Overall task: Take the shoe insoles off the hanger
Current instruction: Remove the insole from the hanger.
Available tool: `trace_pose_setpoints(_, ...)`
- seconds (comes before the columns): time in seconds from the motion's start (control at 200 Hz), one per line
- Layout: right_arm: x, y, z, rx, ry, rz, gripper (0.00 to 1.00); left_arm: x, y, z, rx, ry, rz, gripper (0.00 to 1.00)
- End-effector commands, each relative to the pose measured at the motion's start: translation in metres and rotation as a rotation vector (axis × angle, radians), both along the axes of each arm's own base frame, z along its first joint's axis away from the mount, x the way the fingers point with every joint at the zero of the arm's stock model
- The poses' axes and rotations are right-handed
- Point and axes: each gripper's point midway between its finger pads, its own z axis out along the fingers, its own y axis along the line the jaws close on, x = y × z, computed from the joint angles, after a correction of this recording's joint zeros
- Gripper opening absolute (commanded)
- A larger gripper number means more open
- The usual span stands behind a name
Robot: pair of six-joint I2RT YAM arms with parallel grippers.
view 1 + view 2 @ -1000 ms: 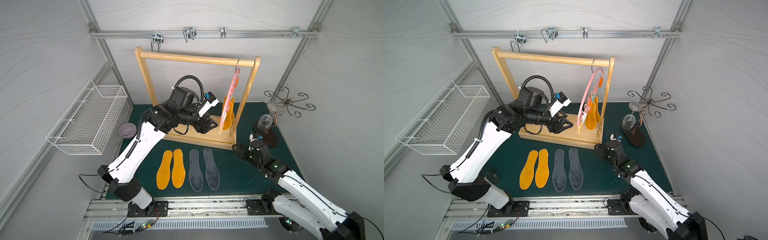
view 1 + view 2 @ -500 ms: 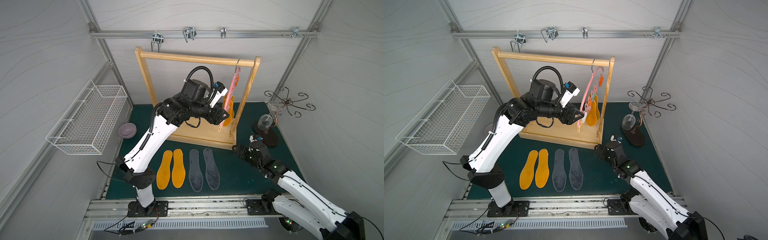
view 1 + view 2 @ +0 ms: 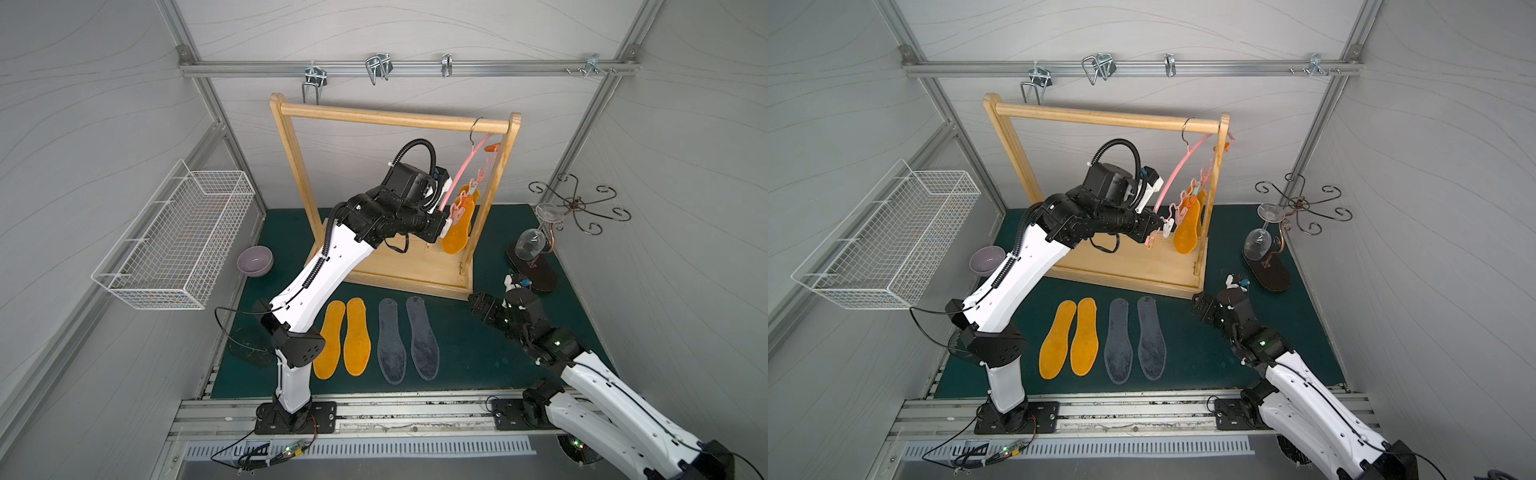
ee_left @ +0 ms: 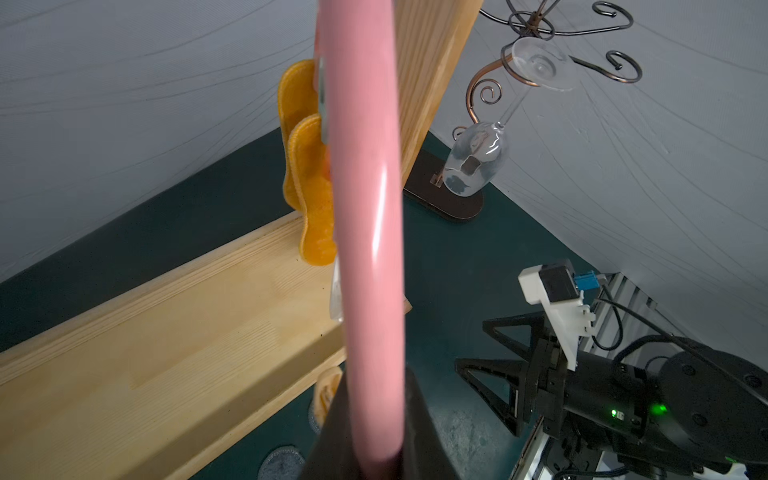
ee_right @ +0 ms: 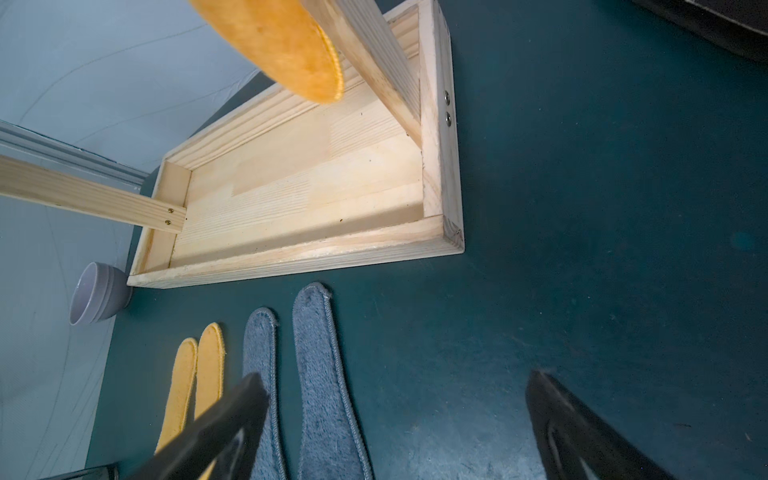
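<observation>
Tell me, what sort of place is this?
Most likely a robot test booth, not a home: two robot arms bolted to a metal rail, plain grey walls, and staged props on a green mat: wooden rack, pink hanger, insoles.

The left jaws sit at the pink hanger (image 3: 462,169), beside its two hanging orange insoles (image 3: 457,232).

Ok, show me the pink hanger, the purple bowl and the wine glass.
pink hanger (image 4: 365,208): left wrist view, its curved arm.
purple bowl (image 3: 254,260): a top view, its inside.
wine glass (image 3: 530,244): a top view, its bowl.
</observation>
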Motion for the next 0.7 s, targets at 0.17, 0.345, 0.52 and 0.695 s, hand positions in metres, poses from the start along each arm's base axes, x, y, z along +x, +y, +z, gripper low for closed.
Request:
trace_pose_setpoints(0.17,-0.001,-0.006,0.0,-0.019,-0.008,-0.015,0.99,0.023,0.066,0.036,0.036,-0.173,0.251,0.04)
trace_pose_setpoints(0.345,0.001,-0.002,0.001,-0.015,-0.006,0.002,0.99,0.025,0.092,0.039,0.037,-0.188,0.29,0.04)
trace_pose_setpoints(0.52,0.012,0.031,0.028,-0.005,-0.157,0.196,0.99,0.012,0.108,0.032,0.042,-0.184,0.219,0.05)
trace_pose_setpoints(0.695,0.024,0.078,0.067,-0.023,-0.445,0.464,0.97,0.005,0.139,0.03,0.074,-0.218,0.244,0.06)
